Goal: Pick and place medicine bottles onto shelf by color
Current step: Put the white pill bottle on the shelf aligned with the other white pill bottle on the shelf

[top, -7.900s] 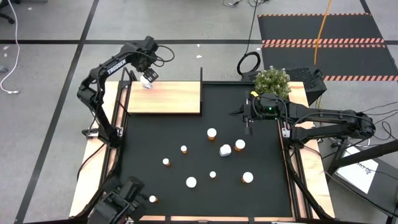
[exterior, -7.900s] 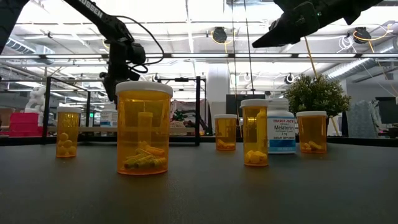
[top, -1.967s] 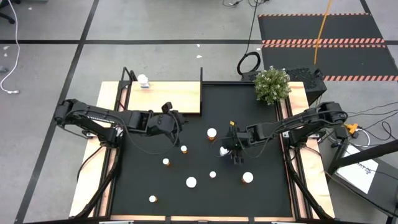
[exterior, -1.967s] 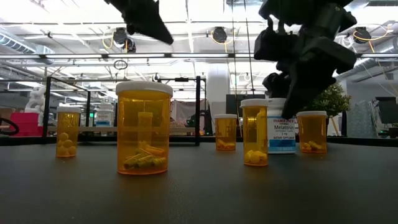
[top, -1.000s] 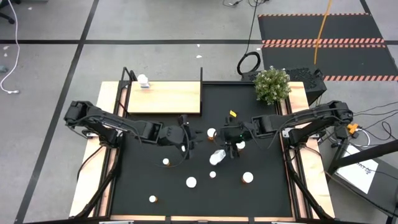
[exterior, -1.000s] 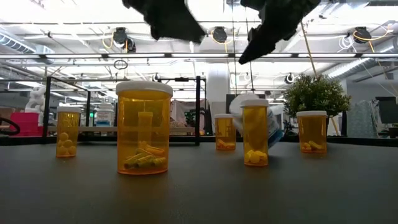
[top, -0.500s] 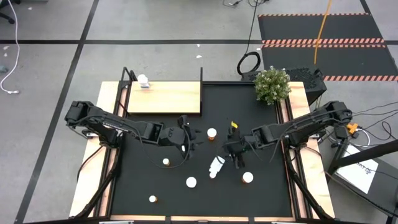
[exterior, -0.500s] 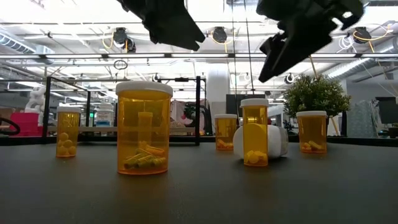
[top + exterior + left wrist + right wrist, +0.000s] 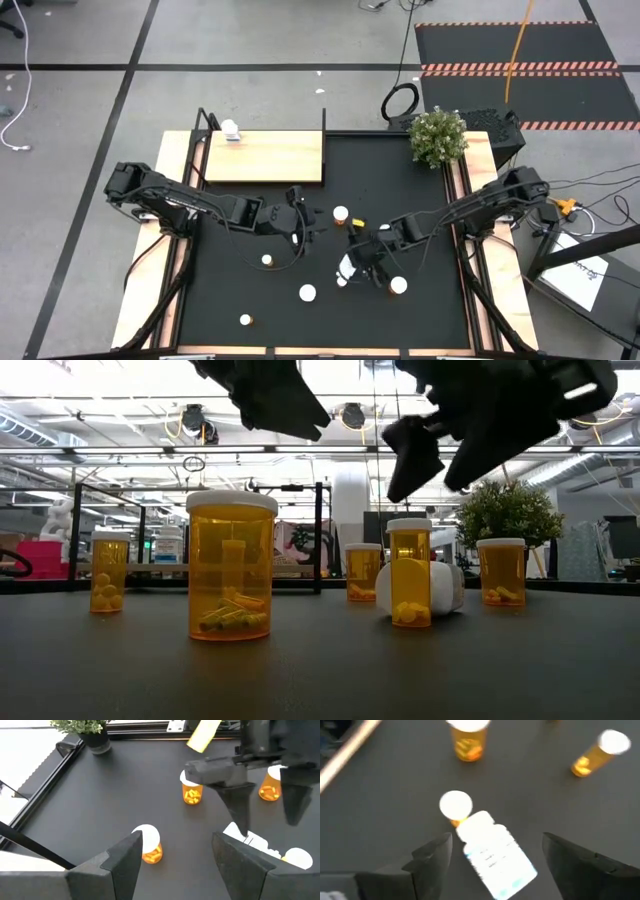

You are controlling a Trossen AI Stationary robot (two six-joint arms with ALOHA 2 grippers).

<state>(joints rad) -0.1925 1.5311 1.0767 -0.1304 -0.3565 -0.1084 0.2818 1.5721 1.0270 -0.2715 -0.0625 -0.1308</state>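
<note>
A white medicine bottle (image 9: 495, 855) lies on its side on the black mat (image 9: 250, 290), also seen in the high view (image 9: 347, 268). My right gripper (image 9: 496, 839) hovers over it, open, one finger on each side and apart from it. A small orange bottle (image 9: 455, 806) stands right beside its cap end. My left gripper (image 9: 308, 224) hangs open above the mat's middle, over an orange bottle (image 9: 149, 846) that shows next to one finger. Another white bottle (image 9: 230, 128) stands on the light-wood shelf (image 9: 270, 158) at the far left.
Orange bottles with white caps stand scattered over the mat (image 9: 341, 214) (image 9: 267, 260) (image 9: 307, 293) (image 9: 398, 285) (image 9: 245, 320). A potted plant (image 9: 438, 135) stands at the far right corner. Black posts rise at the shelf's edges (image 9: 324, 120).
The white bottle on the mat has tipped over from a slant and now lies flat on its side. My right gripper has moved toward the near edge and a little left, over the fallen bottle, and its fingers have spread wider.
</note>
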